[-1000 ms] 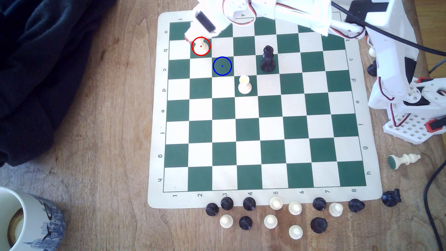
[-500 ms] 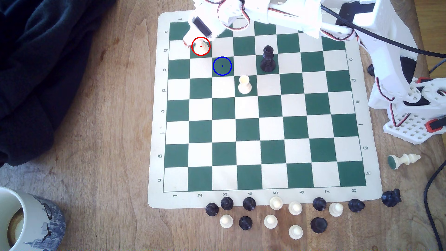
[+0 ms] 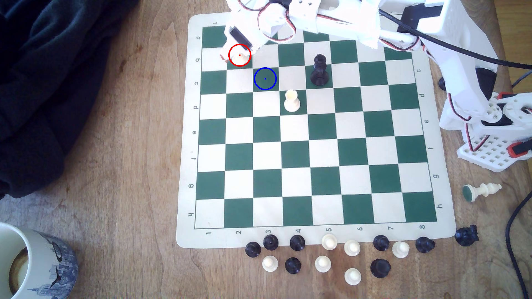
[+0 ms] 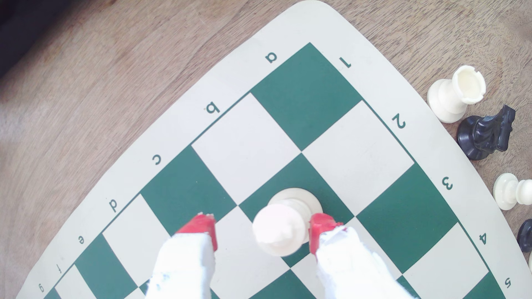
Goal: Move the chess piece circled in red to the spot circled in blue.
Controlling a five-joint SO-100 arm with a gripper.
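**Gripper now straddling the cream piece, not pinched yet**

What changed: compared w/ a sec ago the gripper (image 4: pixel 263 230) has come down and fwd, so in the exterior view it now covers the top of the chess piece circled in red (image 3: pixel 239 58). A sec ago the piece's top was only partly covered by it. Wrist view shows the piece (image 4: pixel 283 227) sitting between the two red fingertips (image 4: pixel 201 227); one tip looks touching or just beside it, the other is well apart. So the jaws are open, nothing gripped. Piece is upright on its dark green square w/ the red ring. Prob means the approach is basically done and the close is next, imo.

Going left to right in the exterior view: dark cloth (image 3: pixel 43 86) and a mug (image 3: pixel 34 258) off the board (image 3: pixel 184 201), no issue. Then the red-ringed piece, then the spot circled in blue (image 3: pixel 265 78), diagonally adjacent and bare. Past it a shorter cream piece (image 3: pixel 292 101) stands near the target, and a tall black piece (image 3: pixel 319 70) further right. Captured pieces line the near edge, close together.

Short hop, but the shorter cream piece could get bumped by the open finger on set-down.
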